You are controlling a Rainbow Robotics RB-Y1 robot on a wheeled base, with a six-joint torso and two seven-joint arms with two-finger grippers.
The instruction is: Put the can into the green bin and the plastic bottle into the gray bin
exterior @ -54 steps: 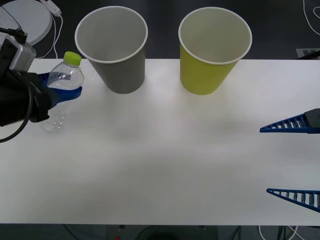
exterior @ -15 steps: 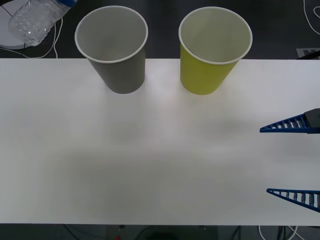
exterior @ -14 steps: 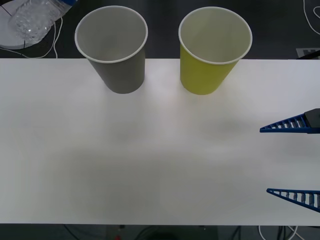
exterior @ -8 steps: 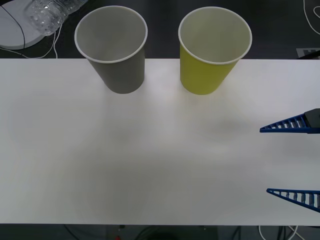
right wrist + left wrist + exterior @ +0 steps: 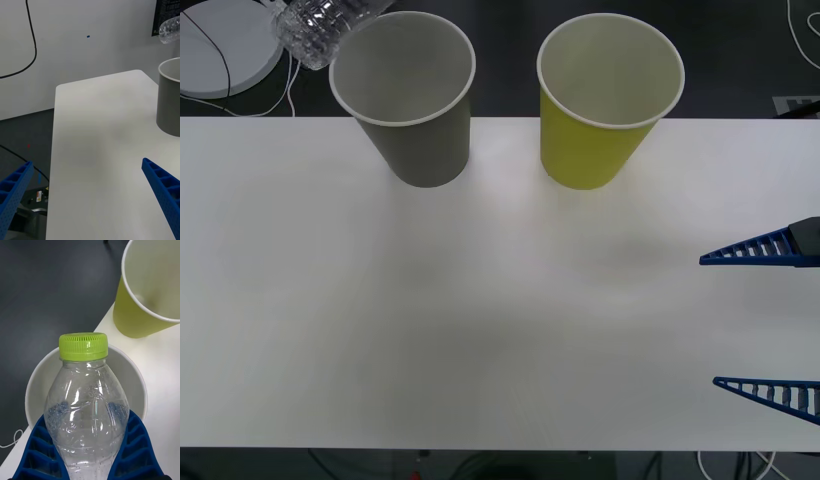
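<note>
White tabletop (image 5: pixel 480 320) fills most of the front view, with dark floor beyond its far edge and a round white disc (image 5: pixel 225 45) with a thin cable lying on that floor at about ten o'clock.

Counted: two bins, one bottle, two grippers in use of the frames. No can is to be seen among them.

At the far side of the table the gray bin (image 5: pixel 410 100) stands upright at about eleven o'clock and the green bin (image 5: pixel 605 105) stands upright at about one o'clock; they are near each other but apart, and both are open-topped with white rims.

One plastic bottle (image 5: pixel 325 25) hangs in the air at the gray bin's ten o'clock rim, tilted, its clear ribbed body overlapping the rim's edge in the front view. From the left wrist camera the bottle (image 5: pixel 88 405) is clamped between the blue ribbed fingers (image 5: pixel 135 450) of the left gripper (image 5: pixel 88 461), its lime-green cap (image 5: pixel 83 346) pointing over the gray bin's mouth (image 5: pixel 32 390), with the green bin (image 5: pixel 146 311) beyond. Its label or any writing cannot be made out.

At three to four o'clock the right gripper (image 5: pixel 765 320) hangs still, well above the table's edge, fingers spread wide and holding nothing.
</note>
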